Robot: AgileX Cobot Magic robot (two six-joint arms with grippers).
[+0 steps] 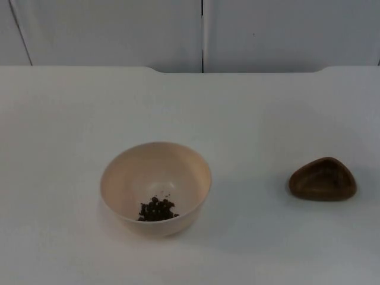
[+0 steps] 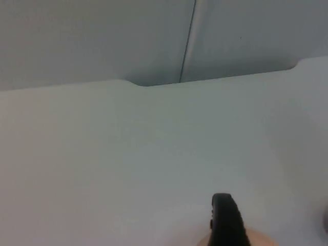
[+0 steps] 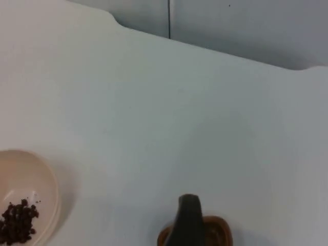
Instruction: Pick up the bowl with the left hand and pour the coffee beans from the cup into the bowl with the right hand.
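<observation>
Nearest the top camera, a cream bowl [image 1: 156, 187] sits upright on the white table [image 1: 249, 113], left of centre. Dark coffee beans [image 1: 157, 209] lie in a small heap at its bottom, toward the near side. Well apart to the right rests a small brown wooden cup [image 1: 323, 179], rounded and almost triangular, its opening facing up and nothing to be made out inside. Behind the table stands the grey partition wall [image 1: 119, 29], with a dark vertical seam near the middle.

From the left wrist, one black fingertip of the left gripper [image 2: 227, 220] hangs over bare table, a sliver of the bowl's cream rim [image 2: 259, 239] just beside it. Whether its fingers are spread or closed I cannot tell, since a single tip is seen.

From the right wrist, a black fingertip of the right gripper [image 3: 188, 220] stands in front of the brown cup [image 3: 218, 231], hovering well above the table. Again, the state of its fingers cannot be told. The bowl [image 3: 43, 184] with its beans [image 3: 18, 221] appears off to one side, well apart from the cup.
</observation>
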